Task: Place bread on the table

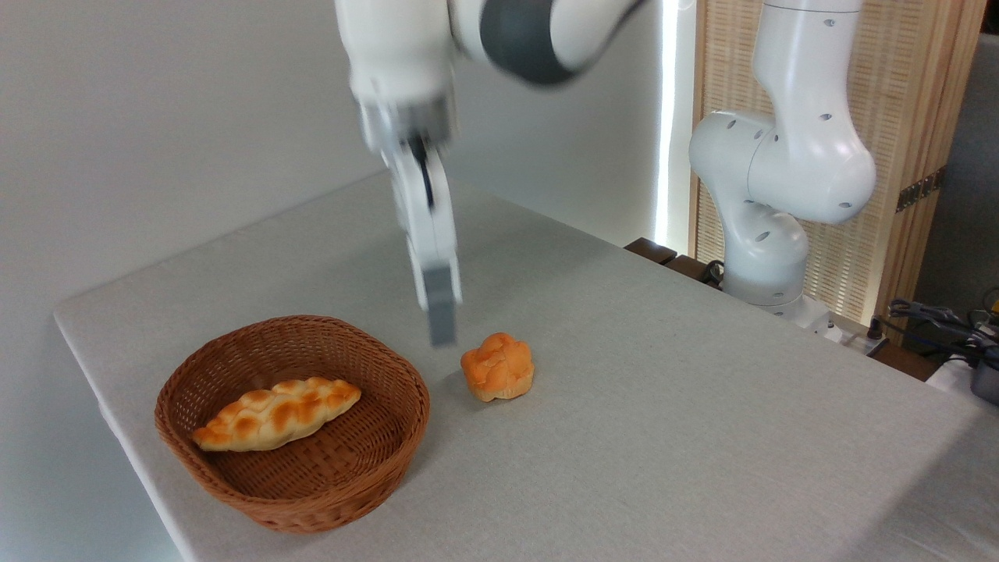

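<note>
The bread (498,366), a small round golden-orange bun with a lobed top, sits on the light grey table (663,406) just right of the basket. My gripper (442,328) hangs in the air a little above and to the left of the bun, clear of it and holding nothing. Its fingers (431,234) point down and are blurred by motion. They overlap in this view, so the gap between them does not show.
A brown wicker basket (234,476) stands at the front left of the table with a braided pale-golden loaf (277,414) lying in it. The arm's white base (769,257) stands beyond the table's far right edge, with cables (936,316) at the right.
</note>
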